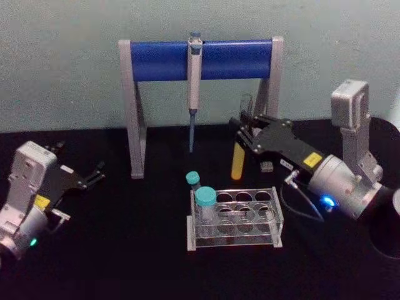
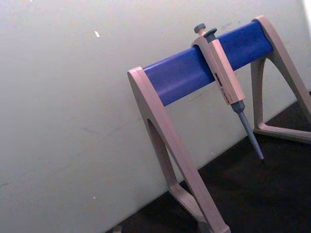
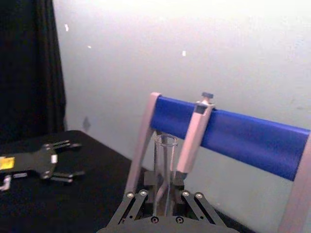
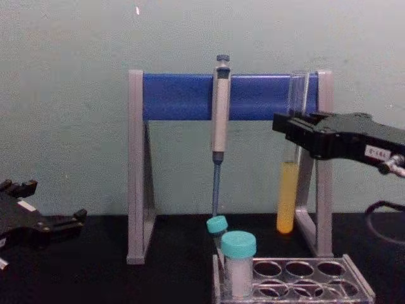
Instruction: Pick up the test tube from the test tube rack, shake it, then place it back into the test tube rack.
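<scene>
My right gripper is shut on the test tube, holding it upright in the air behind the right half of the test tube rack. The tube is clear glass with yellow liquid in its lower part, and its open rim rises above the fingers. From the chest, the gripper clamps the tube in its upper part, with the tube's bottom well above the rack. My left gripper rests open low at the left, far from the rack.
A wide teal-capped tube and a slim teal-capped tube stand at the rack's left end. Behind is a grey-legged stand with a blue bar, and a pipette hangs from it. The stand's right leg is close behind the held tube.
</scene>
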Controlling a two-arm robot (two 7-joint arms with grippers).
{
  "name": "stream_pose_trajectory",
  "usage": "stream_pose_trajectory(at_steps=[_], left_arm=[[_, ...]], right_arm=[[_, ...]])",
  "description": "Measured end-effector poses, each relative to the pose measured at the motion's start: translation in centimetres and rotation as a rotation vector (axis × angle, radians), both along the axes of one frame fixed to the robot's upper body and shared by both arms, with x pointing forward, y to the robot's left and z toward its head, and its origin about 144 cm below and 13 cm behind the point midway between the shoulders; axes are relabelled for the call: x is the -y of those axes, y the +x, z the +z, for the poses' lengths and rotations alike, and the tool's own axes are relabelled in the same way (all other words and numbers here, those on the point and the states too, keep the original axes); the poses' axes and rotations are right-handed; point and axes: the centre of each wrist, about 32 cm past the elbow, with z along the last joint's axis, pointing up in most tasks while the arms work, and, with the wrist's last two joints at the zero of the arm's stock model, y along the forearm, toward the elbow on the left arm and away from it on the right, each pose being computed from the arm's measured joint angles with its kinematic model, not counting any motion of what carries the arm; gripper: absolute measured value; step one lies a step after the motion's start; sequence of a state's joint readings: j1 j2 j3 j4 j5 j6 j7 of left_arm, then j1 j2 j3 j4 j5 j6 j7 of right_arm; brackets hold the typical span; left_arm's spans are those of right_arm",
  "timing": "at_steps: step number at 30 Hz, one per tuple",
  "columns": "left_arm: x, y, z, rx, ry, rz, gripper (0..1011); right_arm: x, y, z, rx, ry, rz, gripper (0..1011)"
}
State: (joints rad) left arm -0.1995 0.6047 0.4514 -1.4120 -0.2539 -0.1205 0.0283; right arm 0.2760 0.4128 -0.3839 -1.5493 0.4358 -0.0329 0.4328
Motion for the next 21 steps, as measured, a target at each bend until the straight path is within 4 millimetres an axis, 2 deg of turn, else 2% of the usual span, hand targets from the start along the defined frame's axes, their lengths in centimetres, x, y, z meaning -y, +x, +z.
stream_pose_trajectory(at_steps=[9, 21], left_arm=[[0.0, 0.0, 0.0, 0.0, 0.0, 0.0, 1001], [0.0, 0.0, 0.0, 0.0, 0.0, 0.0, 1001]], right_arm=[[-0.3, 1.5, -0.2, 0.006, 0.005, -0.039, 235], [0.5, 1.2, 0.0, 0.006, -0.004, -0.076, 235]])
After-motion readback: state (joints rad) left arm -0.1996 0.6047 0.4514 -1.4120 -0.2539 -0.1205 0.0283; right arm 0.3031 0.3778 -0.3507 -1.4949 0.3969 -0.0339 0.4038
